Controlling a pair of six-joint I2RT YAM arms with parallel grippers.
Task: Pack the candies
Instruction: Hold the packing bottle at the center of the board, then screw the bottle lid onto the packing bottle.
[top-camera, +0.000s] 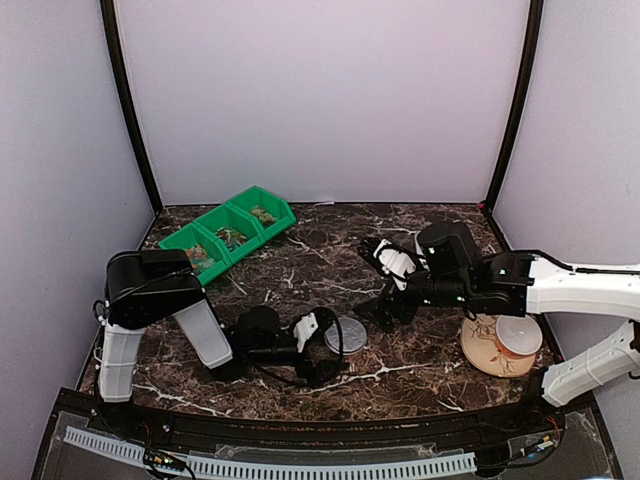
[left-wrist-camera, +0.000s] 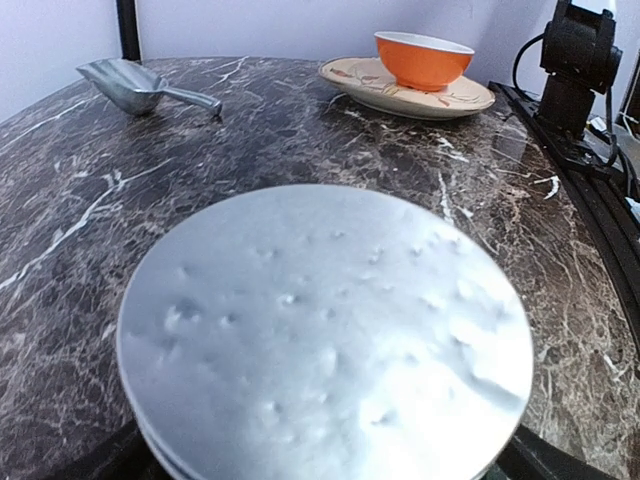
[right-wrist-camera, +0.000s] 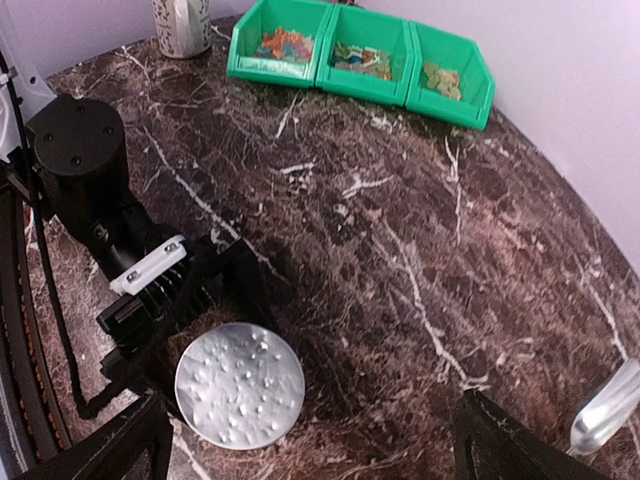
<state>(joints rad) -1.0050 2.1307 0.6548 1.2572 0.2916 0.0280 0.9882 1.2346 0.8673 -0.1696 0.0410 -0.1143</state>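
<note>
the candies (right-wrist-camera: 285, 45) lie in mixed colours in the three green bins (right-wrist-camera: 450, 105), which sit in a row at the far left of the marbled worktop (top-camera: 300, 270). the left gripper (top-camera: 333, 340) lies low near the front with its fingers spread wide around a dimpled silver disc (left-wrist-camera: 320, 330). whether they touch its rim cannot be told. the right gripper (right-wrist-camera: 310, 415) hovers above the middle of the worktop, also spread wide and holding nothing. a metal scoop (left-wrist-camera: 140, 85) lies under it on the worktop. to the right, an orange bowl (left-wrist-camera: 423, 58) stands on a patterned plate (left-wrist-camera: 455, 102).
</note>
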